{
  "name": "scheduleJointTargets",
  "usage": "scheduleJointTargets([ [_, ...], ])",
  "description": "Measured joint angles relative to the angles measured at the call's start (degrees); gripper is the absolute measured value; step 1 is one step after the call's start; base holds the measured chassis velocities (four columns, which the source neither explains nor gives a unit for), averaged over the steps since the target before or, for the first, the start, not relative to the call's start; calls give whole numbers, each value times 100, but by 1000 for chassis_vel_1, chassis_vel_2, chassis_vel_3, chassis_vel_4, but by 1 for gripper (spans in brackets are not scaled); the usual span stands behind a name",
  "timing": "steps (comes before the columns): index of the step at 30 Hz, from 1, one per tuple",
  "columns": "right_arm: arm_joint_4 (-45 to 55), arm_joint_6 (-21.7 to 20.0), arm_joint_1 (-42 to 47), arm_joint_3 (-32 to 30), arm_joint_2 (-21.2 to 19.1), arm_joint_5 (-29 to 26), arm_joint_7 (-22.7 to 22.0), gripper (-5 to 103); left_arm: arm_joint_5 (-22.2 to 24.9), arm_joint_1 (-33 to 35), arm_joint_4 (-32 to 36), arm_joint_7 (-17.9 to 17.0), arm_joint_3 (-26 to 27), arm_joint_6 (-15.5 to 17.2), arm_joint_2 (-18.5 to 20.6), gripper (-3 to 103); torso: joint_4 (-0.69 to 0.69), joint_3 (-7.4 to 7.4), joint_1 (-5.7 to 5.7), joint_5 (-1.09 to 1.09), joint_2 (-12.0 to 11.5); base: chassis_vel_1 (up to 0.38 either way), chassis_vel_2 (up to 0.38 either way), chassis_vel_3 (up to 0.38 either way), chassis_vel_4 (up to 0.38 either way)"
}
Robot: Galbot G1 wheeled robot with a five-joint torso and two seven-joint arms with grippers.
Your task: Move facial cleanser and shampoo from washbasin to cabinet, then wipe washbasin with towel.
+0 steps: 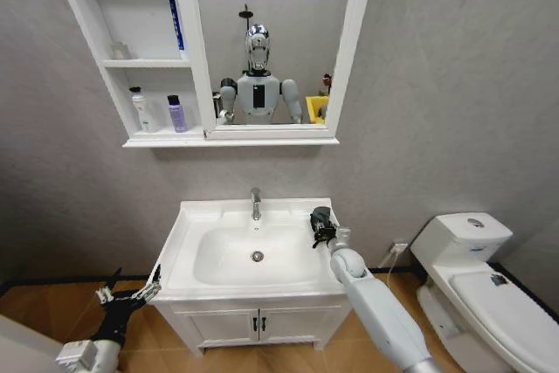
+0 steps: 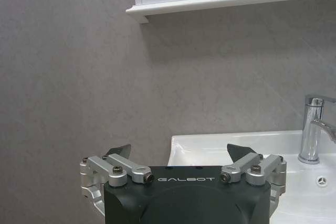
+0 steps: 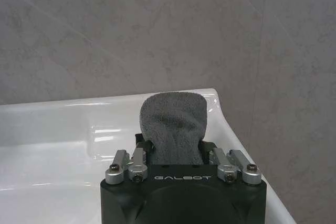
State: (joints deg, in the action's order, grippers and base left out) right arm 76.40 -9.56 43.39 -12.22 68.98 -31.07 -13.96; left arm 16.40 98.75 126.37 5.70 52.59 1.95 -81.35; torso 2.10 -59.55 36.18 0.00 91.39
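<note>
Releasing the towel [image 3: 173,127] from our right gripper [image 1: 324,231] over the washbasin [image 1: 199,216] rim, left gripper [image 1: 131,290] spread wide beside it, both bottles [image 1: 177,114] shelved in the cabinet [image 1: 92,15], we risk the cloth slipping free if pressure is uneven.

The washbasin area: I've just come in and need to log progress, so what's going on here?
The right gripper is over the right rim of the washbasin, opening to let go of the dark towel. The left gripper hangs open and empty, low beside the basin's left front corner. Two bottles, a white one and a purple one, already stand on the lower shelf of the cabinet.
</note>
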Motion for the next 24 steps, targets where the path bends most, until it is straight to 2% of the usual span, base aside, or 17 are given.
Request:
scheduleJointTargets([
  [1, 0, 0, 0, 0, 0, 0, 0, 49, 0, 0, 0, 0, 0, 0, 0, 100, 0, 0, 0, 0, 0, 0, 0, 0, 0],
  [4, -145, 197, 20, -57, 25, 137, 153, 65, 0, 0, 0, 0, 0, 0, 0, 100, -1, 0, 0, -1, 0, 0, 0, 0, 0],
  [5, -145, 197, 20, -57, 25, 137, 153, 65, 0, 0, 0, 0, 0, 0, 0, 100, -1, 0, 0, -1, 0, 0, 0, 0, 0],
  [7, -140, 267, 91, -98, 33, 123, 172, 76, 0, 0, 0, 0, 0, 0, 0, 100, 0, 0, 0, 0, 0, 0, 0, 0, 0],
  [8, -140, 267, 91, -98, 33, 123, 172, 76, 0, 0, 0, 0, 0, 0, 0, 100, 0, 0, 0, 0, 0, 0, 0, 0, 0],
  [9, -38, 322, 193, -137, 8, 175, 201, 81, 0, 0, 0, 0, 0, 0, 0, 100, 0, 0, 0, 0, 0, 0, 0, 0, 0],
  [10, 34, 351, 251, -175, -10, 277, 203, 87, 0, 0, 0, 0, 0, 0, 0, 100, 0, 0, 0, 0, 0, 0, 0, 0, 0],
  [12, 130, 388, 340, -247, -28, 445, 203, 87, 0, 0, 0, 0, 0, 0, 0, 100, 0, 0, 0, -1, 0, 0, 0, 0, 0],
  [14, 547, 438, 718, -460, -80, 1035, 169, 99, 0, 0, 0, 0, 0, 0, 0, 100, -1, 0, 0, 2, 0, 0, 0, 0, 0],
  [15, 547, 438, 718, -460, -80, 1035, 169, 99, 0, 0, 0, 0, 0, 0, 0, 100, -1, 0, 0, 2, 0, 0, 0, 0, 0],
  [18, 1848, 190, 1582, -853, -185, 1110, 30, 100, 0, 0, 0, 0, 0, 0, 0, 100, 0, 1, 0, -2, 0, 0, 0, 0, 0],
  [19, 1848, 190, 1582, -853, -185, 1110, 30, 100, 0, 0, 0, 0, 0, 0, 0, 100, 0, 1, 0, -2, 0, 0, 0, 0, 0],
  [21, 2867, 75, 2472, -1281, -49, 1117, -34, 100, 0, 0, 0, -1, 0, 0, 0, 100, 2, 1, -1, -2, 0, 0, 0, 0, 0],
  [22, 2867, 75, 2472, -1281, -49, 1117, -34, 100, 0, 0, 0, -1, 0, 0, 0, 100, 2, 1, -1, -2, 0, 0, 0, 0, 0],
  [24, 3558, 83, 3325, -1629, 171, 1278, 1, 100, 0, 1, 0, 2, -1, 1, 1, 100, -4, 1, -1, 4, 0, 0, 0, 0, 0],
])
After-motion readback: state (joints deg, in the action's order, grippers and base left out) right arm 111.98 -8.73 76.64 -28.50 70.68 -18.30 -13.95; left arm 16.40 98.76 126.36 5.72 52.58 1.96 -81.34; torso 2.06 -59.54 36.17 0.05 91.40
